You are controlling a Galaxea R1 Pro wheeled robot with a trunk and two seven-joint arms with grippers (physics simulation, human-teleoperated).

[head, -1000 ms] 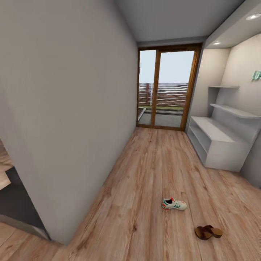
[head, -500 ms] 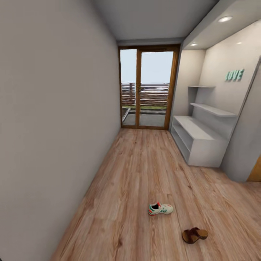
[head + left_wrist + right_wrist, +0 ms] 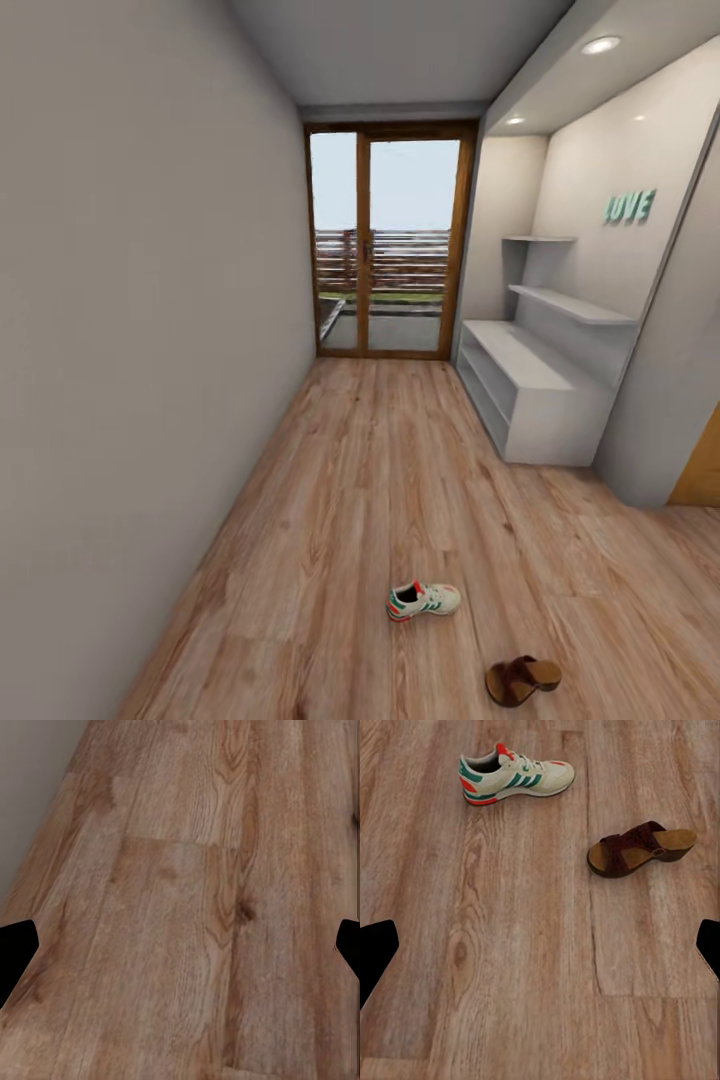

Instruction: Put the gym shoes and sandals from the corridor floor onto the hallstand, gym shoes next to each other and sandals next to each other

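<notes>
Head view, setting: narrow corridor with light brown wood-plank floor (image 3: 380,480), plain grey wall (image 3: 130,330) on the left side, wood-framed glass door (image 3: 388,255) at the far end.
Gym shoe: one white lace-up sneaker with green side stripes and red-orange heel (image 3: 423,600) lies on the floor in the near part of the corridor, toe towards the right side; same shoe in the right wrist view (image 3: 516,775).
Sandal: one brown leather sandal (image 3: 522,679) lies on the floor, near the sneaker, closer to the camera and further right; not touching it. Right wrist view (image 3: 641,849): resting on its sole.
Hallstand: low pale-grey bench with two open shelf rows (image 3: 525,395) stands against the right wall, well beyond both shoes; two stepped wall shelves (image 3: 570,302) above it; its top surface is bare.
Wall lettering: teal "LOVE" sign (image 3: 629,207) above the shelves.
Left gripper (image 3: 180,945): dark fingertips at opposite picture edges, spread wide, nothing between them, bare floor below.
Right gripper (image 3: 540,949): fingertips likewise spread wide, holding nothing; sneaker and sandal lie ahead of it on the planks.
</notes>
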